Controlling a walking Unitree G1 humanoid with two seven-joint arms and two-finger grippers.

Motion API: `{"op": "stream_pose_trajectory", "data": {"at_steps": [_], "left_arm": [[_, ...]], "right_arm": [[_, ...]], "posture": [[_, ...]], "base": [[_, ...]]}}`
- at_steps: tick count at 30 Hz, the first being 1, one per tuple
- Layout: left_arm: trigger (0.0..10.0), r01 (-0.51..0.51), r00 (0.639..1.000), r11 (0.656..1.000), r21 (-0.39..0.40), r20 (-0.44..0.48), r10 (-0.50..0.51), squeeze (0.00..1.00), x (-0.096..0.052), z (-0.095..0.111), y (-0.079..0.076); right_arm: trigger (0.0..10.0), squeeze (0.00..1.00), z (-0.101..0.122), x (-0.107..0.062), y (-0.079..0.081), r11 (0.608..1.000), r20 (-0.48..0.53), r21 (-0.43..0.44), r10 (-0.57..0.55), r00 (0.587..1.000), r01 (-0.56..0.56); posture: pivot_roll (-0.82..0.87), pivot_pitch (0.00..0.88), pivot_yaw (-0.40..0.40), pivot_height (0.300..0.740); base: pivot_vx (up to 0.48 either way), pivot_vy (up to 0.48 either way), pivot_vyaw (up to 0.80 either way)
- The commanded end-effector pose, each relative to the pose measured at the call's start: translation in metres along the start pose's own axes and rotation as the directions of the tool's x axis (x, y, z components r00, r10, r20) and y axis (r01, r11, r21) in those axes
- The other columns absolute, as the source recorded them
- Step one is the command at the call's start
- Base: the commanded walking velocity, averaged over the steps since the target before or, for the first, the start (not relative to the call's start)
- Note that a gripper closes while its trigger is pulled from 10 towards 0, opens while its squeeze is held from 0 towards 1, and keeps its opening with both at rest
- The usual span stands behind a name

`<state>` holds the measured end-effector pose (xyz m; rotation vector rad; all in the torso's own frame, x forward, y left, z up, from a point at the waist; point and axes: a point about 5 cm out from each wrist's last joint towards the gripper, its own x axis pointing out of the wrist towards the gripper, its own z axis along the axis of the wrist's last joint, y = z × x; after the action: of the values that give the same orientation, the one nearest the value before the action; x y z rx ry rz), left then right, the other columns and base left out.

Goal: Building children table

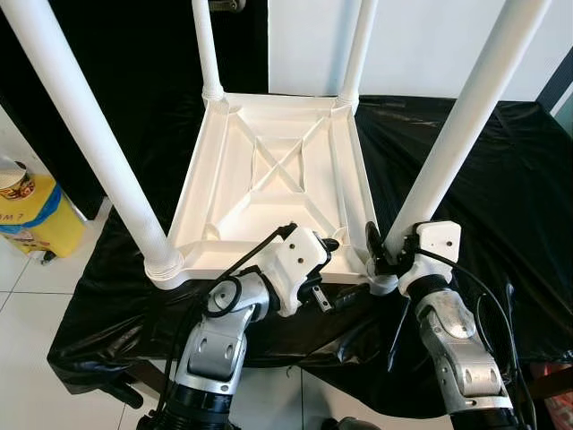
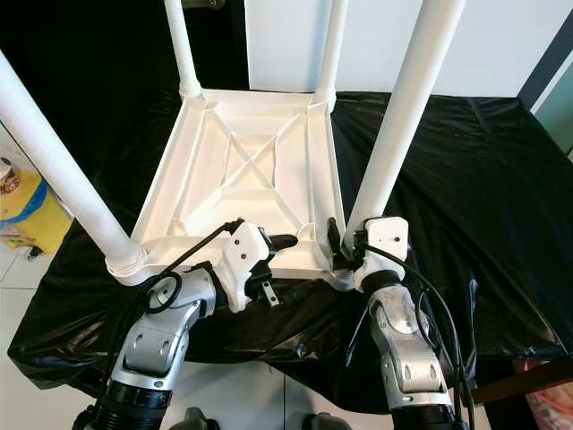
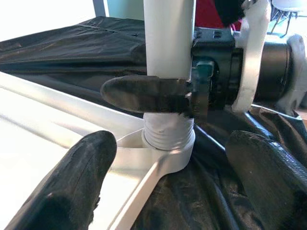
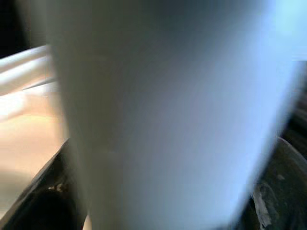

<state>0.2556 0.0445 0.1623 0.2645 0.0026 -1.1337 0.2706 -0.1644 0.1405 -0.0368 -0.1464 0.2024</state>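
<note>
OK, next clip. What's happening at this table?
A white children's table lies upside down on a black sheet, all four legs standing in its corner sockets. The right gripper is clamped around the near right leg just above its threaded base. The left gripper, fingers open, hovers over the tabletop's near edge beside that leg.

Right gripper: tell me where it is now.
The right gripper clamps the base of the near right table leg, at the upturned white tabletop's corner, beside the left gripper.
</note>
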Motion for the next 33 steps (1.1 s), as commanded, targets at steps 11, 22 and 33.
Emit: {"op": "stream_pose_trajectory", "data": {"at_steps": [11,22,33], "left_arm": [[10.0,-0.180,0.984,0.984,0.015,-0.005,0.180,0.00,0.001,-0.001,0.005],[10.0,-0.194,0.981,0.981,0.016,-0.004,0.194,0.00,-0.001,-0.001,0.003],[10.0,-0.195,0.981,0.981,0.020,-0.006,0.195,0.00,0.000,-0.001,0.003]], "right_arm": [[10.0,0.00,-0.001,0.011,-0.028,0.969,-0.046,-0.067,0.233,0.971,-0.236],[0.7,0.00,-0.009,0.005,-0.027,0.960,-0.065,-0.039,0.276,0.959,-0.279],[10.0,0.00,-0.010,0.005,-0.032,0.976,-0.066,-0.052,0.208,0.976,-0.212]], "posture": [[0.06,0.023,-0.075,0.740],[0.08,0.019,-0.084,0.740],[0.07,0.022,-0.090,0.740]], "base": [[0.000,0.000,0.00],[0.000,0.000,0.00],[0.000,0.000,0.00]]}}
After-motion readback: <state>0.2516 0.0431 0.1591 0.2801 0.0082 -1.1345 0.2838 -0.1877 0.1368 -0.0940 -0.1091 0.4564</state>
